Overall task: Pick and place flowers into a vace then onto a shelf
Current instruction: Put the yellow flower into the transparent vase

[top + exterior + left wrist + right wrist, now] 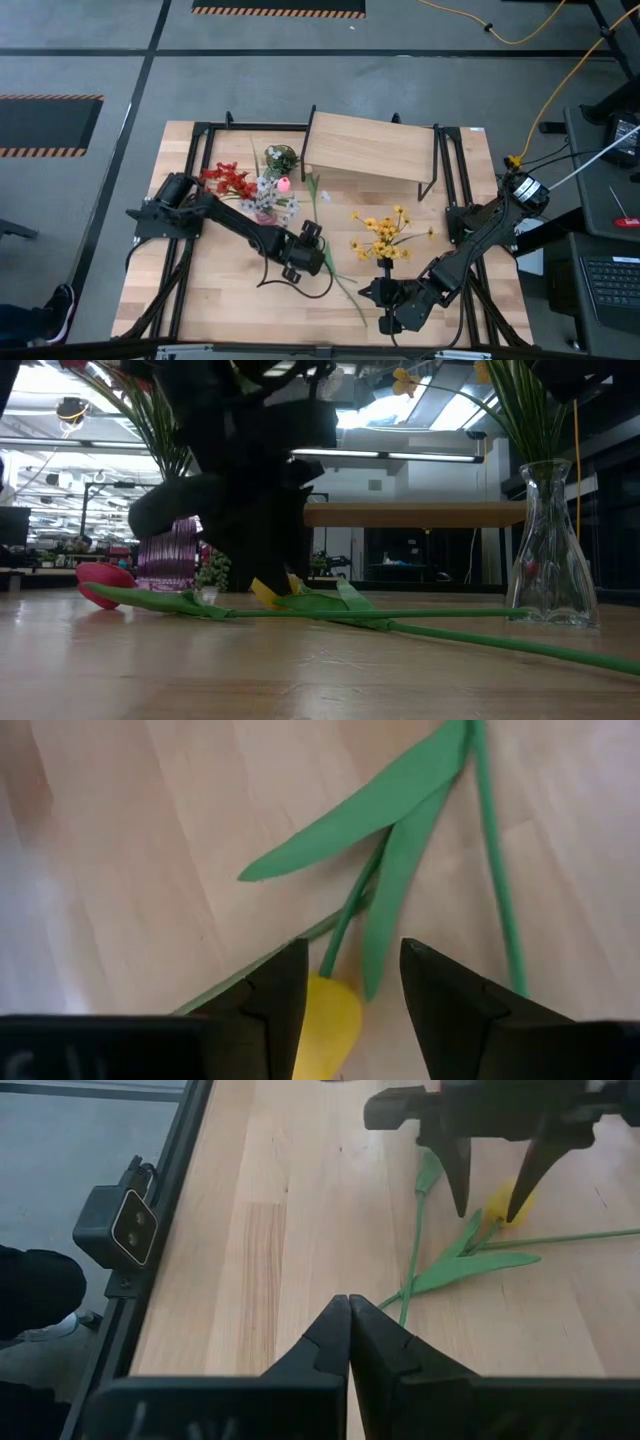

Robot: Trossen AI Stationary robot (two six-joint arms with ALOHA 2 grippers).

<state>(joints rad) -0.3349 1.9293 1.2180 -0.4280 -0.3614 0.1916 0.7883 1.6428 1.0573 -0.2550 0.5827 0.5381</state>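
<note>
Left claw point(350, 990), jaws part open, straddles the yellow tulip bud point(325, 1025) lying on worktop point(150, 870) w/ stem running away from it; right claw point(348, 1330) pinched empty, farther off.

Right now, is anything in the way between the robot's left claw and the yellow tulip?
No. The left gripper hangs right over the yellow tulip bud lying on the table, jaws open on either side of it. The tulip's own green leaves and the pink tulip's stem lie near.
</note>
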